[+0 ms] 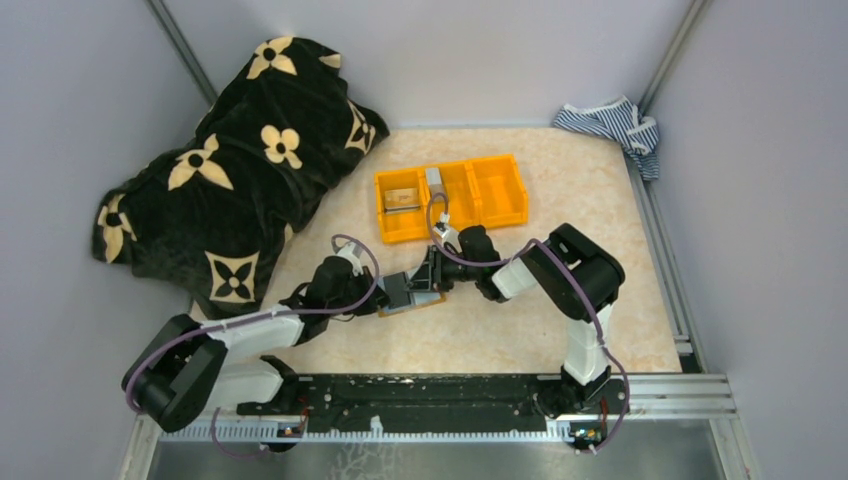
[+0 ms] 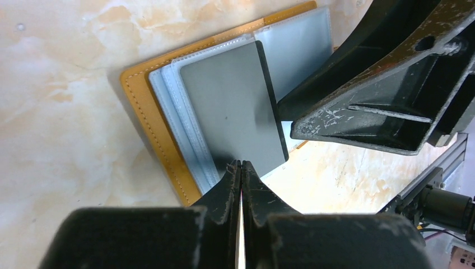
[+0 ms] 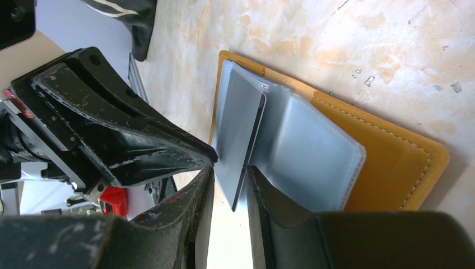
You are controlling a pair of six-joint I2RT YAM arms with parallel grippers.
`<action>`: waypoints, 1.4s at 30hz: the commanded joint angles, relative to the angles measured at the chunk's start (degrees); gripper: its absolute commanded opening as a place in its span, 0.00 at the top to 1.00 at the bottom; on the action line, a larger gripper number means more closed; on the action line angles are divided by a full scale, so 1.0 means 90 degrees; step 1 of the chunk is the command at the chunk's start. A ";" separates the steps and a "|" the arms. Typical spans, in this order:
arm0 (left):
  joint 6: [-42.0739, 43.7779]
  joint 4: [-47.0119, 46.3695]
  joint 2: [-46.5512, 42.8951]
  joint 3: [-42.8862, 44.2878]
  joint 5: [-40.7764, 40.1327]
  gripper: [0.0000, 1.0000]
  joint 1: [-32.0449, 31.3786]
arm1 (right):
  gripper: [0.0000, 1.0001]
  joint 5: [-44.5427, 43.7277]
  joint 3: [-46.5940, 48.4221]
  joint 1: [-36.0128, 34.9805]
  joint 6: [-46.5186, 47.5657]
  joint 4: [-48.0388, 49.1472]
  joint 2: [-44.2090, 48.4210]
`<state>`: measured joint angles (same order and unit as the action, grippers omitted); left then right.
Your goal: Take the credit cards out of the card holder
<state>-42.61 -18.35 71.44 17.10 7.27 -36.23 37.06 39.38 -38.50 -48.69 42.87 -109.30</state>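
Observation:
The card holder (image 1: 432,301) lies open on the table between both grippers, orange-tan outside (image 2: 145,101) with grey-blue sleeves (image 3: 302,151). A dark grey credit card (image 2: 229,106) is lifted out of a sleeve and tilts up on edge (image 3: 238,129). My left gripper (image 2: 242,163) is shut on nothing, its tips against the card's near edge (image 1: 398,292). My right gripper (image 3: 229,169) reaches in from the opposite side (image 1: 430,275). It is open, its fingers (image 2: 364,106) straddling a corner of the card with a gap on each side.
An orange three-compartment bin (image 1: 450,195) stands behind the grippers, with a tan item (image 1: 403,197) in its left cell. A black flower-patterned blanket (image 1: 230,170) covers the far left. A striped cloth (image 1: 610,125) lies at the back right corner.

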 commanded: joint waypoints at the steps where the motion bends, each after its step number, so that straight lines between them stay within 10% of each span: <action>1: 0.0193 0.0896 -0.0625 0.0143 -0.0261 0.95 0.0021 | 0.71 0.0170 -0.0065 -0.0029 0.0082 0.0471 -0.0023; 42: 0.0179 0.0459 0.0099 -0.0182 -0.0436 0.95 0.0028 | 0.71 -0.0472 0.0147 0.0110 0.1185 -0.1380 0.0805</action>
<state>-42.35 -17.37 70.83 15.73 3.75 -36.18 33.78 39.18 -38.09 -40.45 31.16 -104.09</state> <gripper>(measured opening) 0.056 0.284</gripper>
